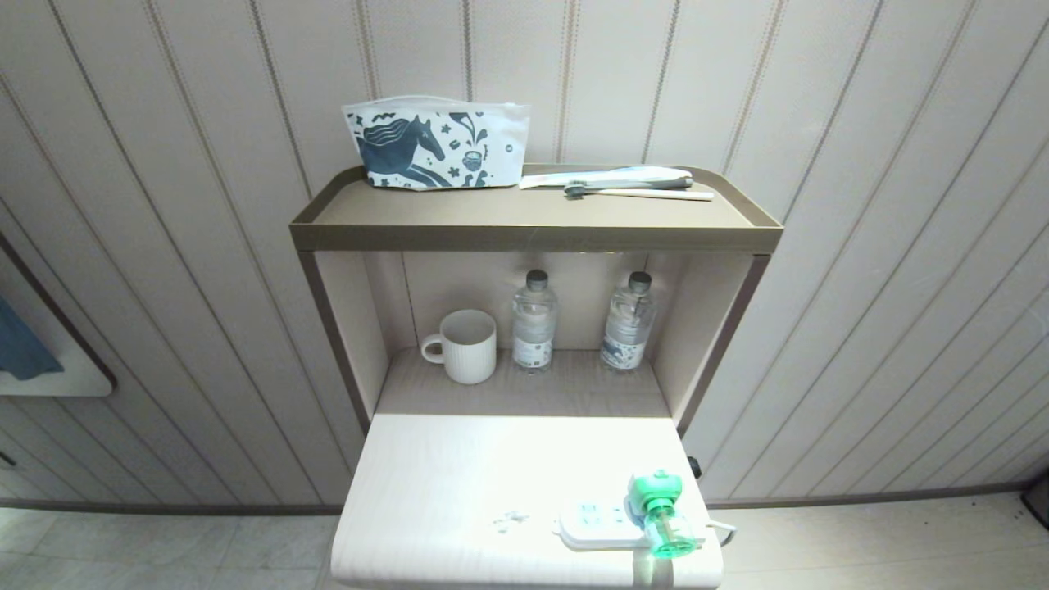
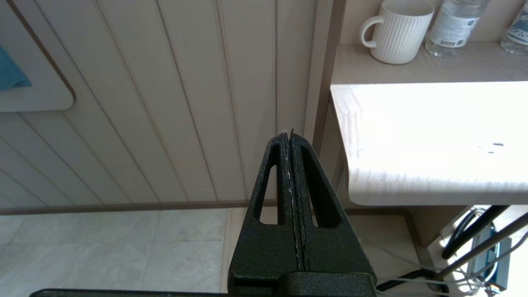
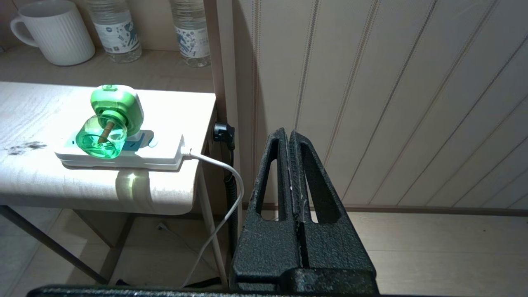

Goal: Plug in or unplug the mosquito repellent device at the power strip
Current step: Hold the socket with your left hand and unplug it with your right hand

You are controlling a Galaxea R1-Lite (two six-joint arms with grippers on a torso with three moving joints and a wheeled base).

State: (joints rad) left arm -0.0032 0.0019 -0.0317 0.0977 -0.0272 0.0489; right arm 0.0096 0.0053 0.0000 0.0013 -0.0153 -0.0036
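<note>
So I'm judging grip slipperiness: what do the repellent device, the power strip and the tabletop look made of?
The repellent device looks like glossy green plastic, its bottle see-through and casting a green glow. The power strip looks like smooth white plastic. The tabletop shows pale wood grain, maybe laminate.

Device prongs (image 3: 136, 138) hidden (in strip).

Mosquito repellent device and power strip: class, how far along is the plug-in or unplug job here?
Looks done: the mosquito repellent device sits plugged into the power strip on the table. In hand: nothing; the left gripper and right gripper are both shut, empty, off to either side of the table. Left: if unplugging is wanted, all of it.
</note>
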